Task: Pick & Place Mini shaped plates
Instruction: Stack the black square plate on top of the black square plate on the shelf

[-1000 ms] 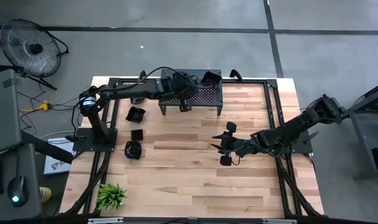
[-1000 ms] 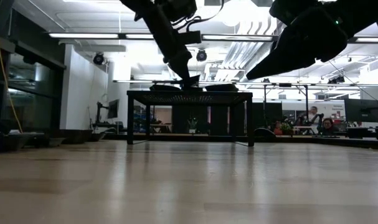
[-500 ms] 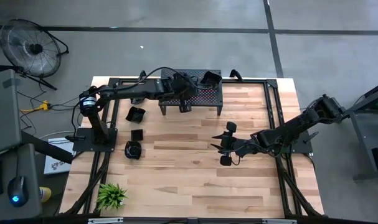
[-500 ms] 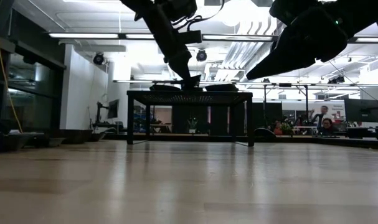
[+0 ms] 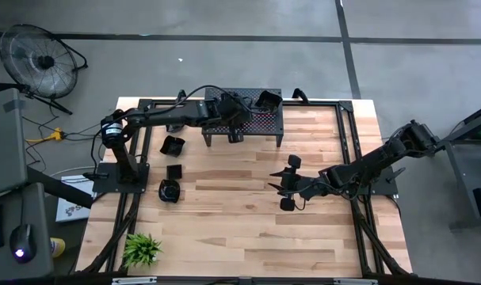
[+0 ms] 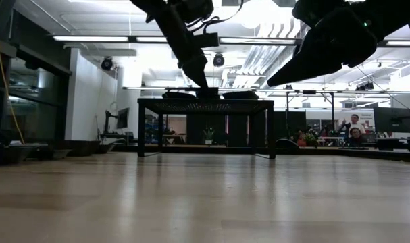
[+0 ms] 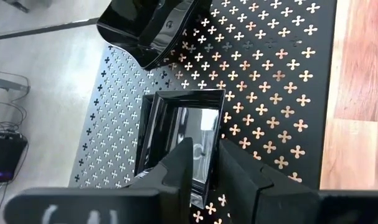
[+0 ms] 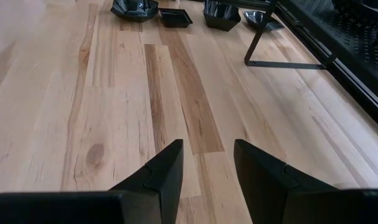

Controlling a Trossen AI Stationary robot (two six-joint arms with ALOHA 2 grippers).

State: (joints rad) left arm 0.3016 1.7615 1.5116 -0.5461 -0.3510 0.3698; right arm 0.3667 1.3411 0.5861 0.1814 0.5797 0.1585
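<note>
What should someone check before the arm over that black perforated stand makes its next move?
1. Square plate lies flat on the perforated stand: ok.
2. Left gripper fully clear of the square plate: not ok; its fingers straddle the near rim.
3. Whether those fingers still pinch the rim: cannot tell.
4. Neighbouring lobed plate apart from the square one: ok.
5. Right gripper out of the way, open over bare table: ok.
6. Plates still waiting on the table beside the stand: ok, at least three visible.

We look straight down on the table (image 5: 248, 222) and level across it. Both views share the perforated stand (image 5: 260, 120).
</note>
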